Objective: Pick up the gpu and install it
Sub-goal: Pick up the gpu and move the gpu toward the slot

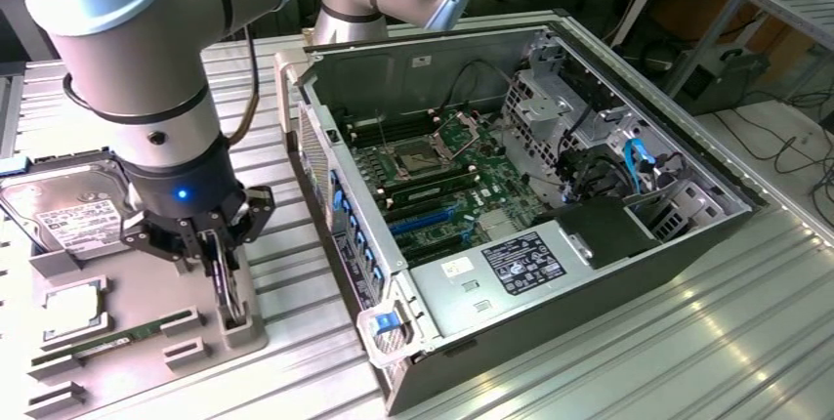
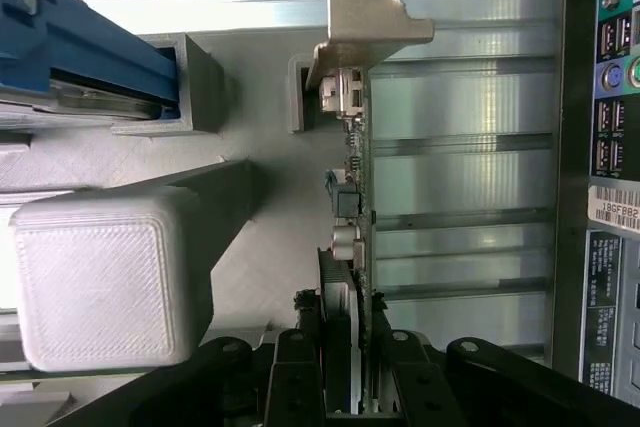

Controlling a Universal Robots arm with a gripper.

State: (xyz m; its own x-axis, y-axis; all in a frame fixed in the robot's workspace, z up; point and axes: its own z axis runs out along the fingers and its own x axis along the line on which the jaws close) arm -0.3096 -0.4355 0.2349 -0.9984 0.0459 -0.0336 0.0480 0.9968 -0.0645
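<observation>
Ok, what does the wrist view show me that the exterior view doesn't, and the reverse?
Wrist view: the gpu edge-on, its silver bracket, fingers against both faces. Exterior view: the computer case open, its motherboard, the hard drive. Both: the gripper on the gpu, which stands in the grey holder.
</observation>
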